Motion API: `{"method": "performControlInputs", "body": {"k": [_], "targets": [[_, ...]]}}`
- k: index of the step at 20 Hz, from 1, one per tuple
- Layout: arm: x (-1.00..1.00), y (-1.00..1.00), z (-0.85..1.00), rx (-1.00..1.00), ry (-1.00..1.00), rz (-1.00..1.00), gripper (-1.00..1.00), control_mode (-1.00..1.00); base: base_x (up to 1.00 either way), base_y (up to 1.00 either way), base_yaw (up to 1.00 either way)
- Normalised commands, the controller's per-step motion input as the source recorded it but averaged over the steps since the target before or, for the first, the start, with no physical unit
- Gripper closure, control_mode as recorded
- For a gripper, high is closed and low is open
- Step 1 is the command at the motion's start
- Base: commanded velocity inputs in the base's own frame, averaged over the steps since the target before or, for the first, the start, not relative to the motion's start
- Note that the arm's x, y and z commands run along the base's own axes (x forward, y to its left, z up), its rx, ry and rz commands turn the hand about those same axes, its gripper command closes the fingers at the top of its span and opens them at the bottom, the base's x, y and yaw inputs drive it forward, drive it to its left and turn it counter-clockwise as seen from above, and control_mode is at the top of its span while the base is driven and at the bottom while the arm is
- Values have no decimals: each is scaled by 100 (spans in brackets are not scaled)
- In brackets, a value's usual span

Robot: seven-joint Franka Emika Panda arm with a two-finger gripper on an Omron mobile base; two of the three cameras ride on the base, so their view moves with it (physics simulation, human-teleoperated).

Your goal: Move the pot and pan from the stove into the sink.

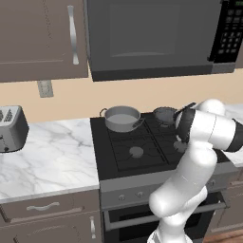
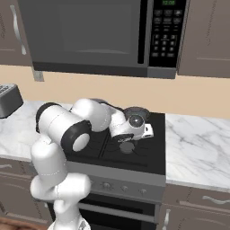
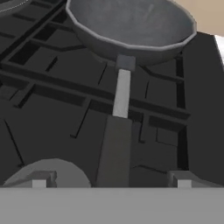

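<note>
While your gripper (image 3: 111, 181) hovers low over the stove (image 3: 48, 92), its jaws stand fully apart with nothing between them. Fingertips (image 3: 41, 179) sit bottom left and bottom right of the hand view. Pan (image 3: 131, 26) is at top centre of that view, its long handle running down the middle of the frame toward the gap between the jaws, not gripped. In the left base view the pot (image 1: 122, 117) sits centre frame on the back left burner, with the pan's rim just right of it, partly hidden by the arm. In the right base view the pan shows at centre behind the wrist.
</note>
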Motion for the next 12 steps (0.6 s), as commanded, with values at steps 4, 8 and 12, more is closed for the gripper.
{"method": "performControlInputs", "body": {"k": [4,8,12], "targets": [[34,-6,-13,0,0,0,-100,-100,0,0,0],[24,-11,-34,0,0,0,-100,-100,0,0,0],[15,-4,-34,0,0,0,100,-100,0,0,0]]}}
